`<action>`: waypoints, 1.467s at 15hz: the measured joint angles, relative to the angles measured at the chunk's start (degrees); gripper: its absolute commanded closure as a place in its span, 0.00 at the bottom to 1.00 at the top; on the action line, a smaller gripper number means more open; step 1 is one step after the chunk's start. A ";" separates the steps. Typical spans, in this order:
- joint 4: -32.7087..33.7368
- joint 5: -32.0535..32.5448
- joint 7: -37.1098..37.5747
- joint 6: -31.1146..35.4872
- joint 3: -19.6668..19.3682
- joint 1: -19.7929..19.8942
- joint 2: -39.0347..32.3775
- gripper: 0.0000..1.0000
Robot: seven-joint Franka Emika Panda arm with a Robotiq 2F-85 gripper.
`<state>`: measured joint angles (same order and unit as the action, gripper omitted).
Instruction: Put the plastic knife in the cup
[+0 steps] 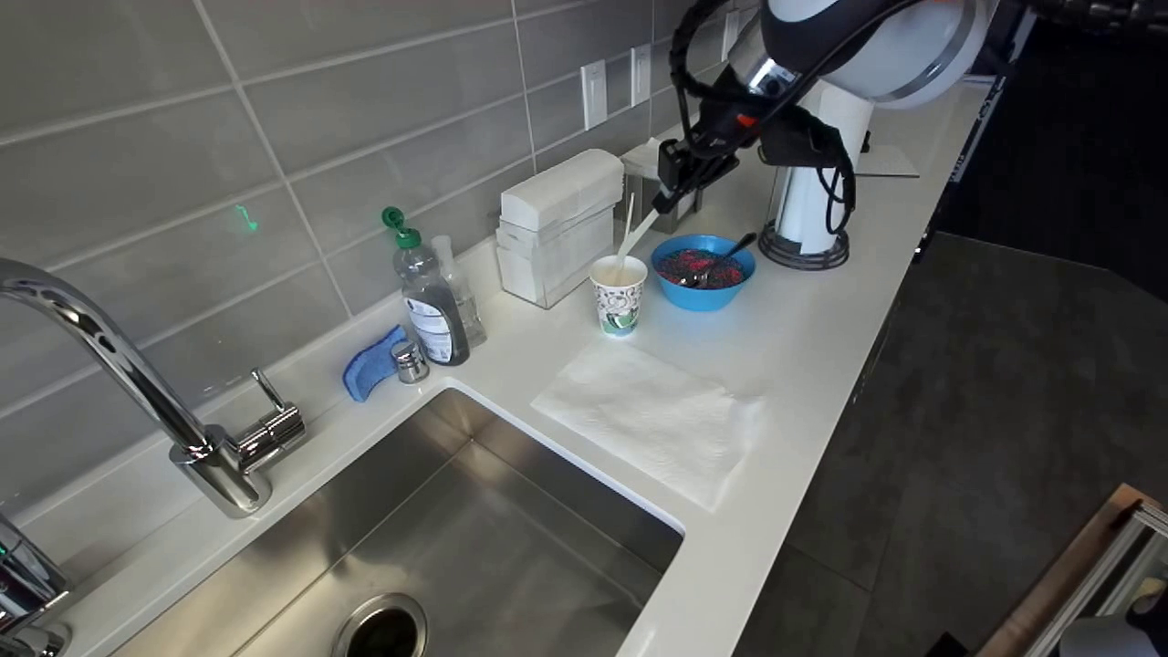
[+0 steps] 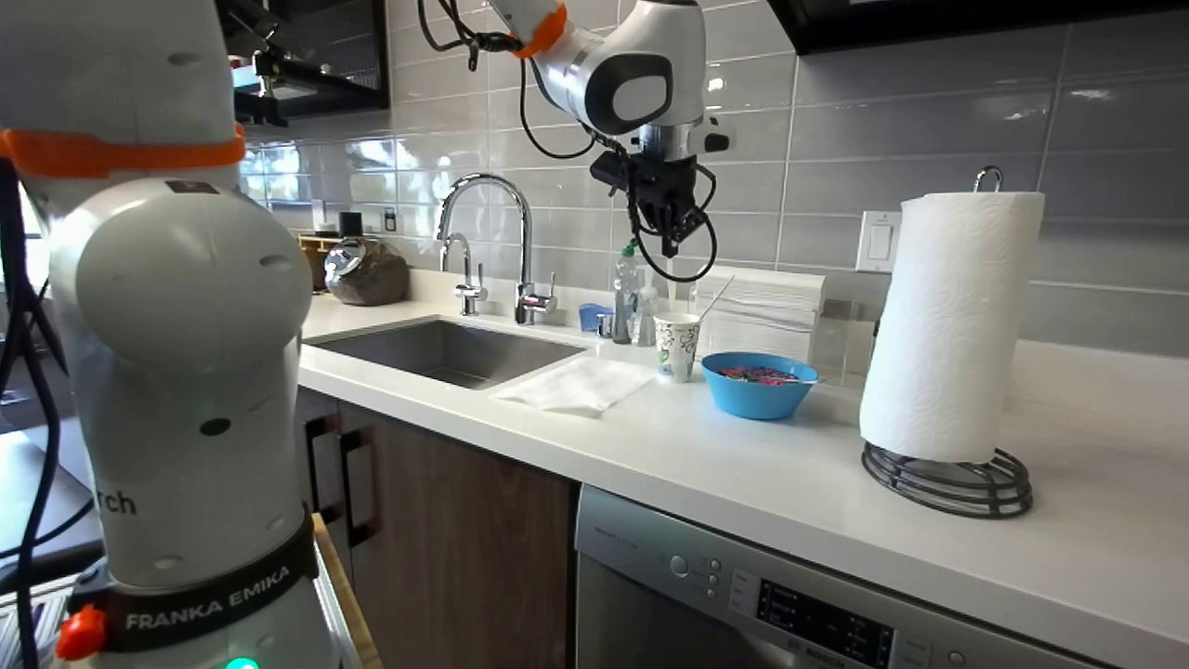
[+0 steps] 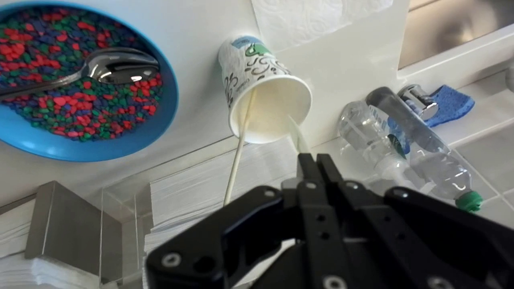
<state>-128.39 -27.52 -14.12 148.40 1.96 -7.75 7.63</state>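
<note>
The cup [image 1: 619,299], white with a dark swirl and green pattern, stands upright on the counter; it also shows in an exterior view [image 2: 676,348] and the wrist view [image 3: 257,66]. My gripper [image 1: 666,203] is above the cup, pointing down; it also shows in the wrist view [image 3: 315,157]. Its fingers are nearly together on the pale plastic knife [image 1: 641,232]. In the wrist view the knife [image 3: 297,136] runs from the fingertips, tilted, with its tip over or just inside the cup's mouth; how deep is unclear. The knife's upper end is hidden by the fingers.
A thin pale stick [image 3: 239,150] leans in the cup. A blue bowl [image 1: 701,297] with coloured bits and a spoon stands beside it. A napkin holder [image 1: 557,237] and bottles [image 1: 431,310] stand by the wall. A paper towel [image 1: 648,411] lies near the sink [image 1: 511,538].
</note>
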 measured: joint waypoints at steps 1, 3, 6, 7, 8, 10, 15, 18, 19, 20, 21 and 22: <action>-0.03 -0.27 0.38 2.01 0.23 -0.17 -0.84 0.99; -0.06 -0.32 1.42 4.74 0.74 -0.33 -2.55 0.99; -0.31 -0.21 2.81 6.52 1.40 -0.33 -5.01 0.99; -0.50 -0.13 3.24 6.75 1.53 -0.32 -5.73 0.99; -0.70 0.05 3.72 6.94 1.65 -0.29 -6.41 0.70; -1.01 0.81 4.78 7.56 1.73 -0.22 -7.70 0.63; -0.79 1.69 7.51 8.29 2.34 -0.05 -8.03 0.25; -0.94 6.19 14.71 7.37 2.68 0.00 -5.17 0.03; -1.23 9.39 18.82 7.07 2.66 0.36 -3.80 0.00; -1.73 13.42 23.12 5.91 2.55 1.20 -2.21 0.00; -2.47 18.28 27.59 4.33 2.75 2.86 -0.25 0.00; -3.14 23.13 31.53 2.38 3.41 5.09 1.83 0.00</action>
<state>-131.53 -4.39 17.40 150.78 5.38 -2.66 9.46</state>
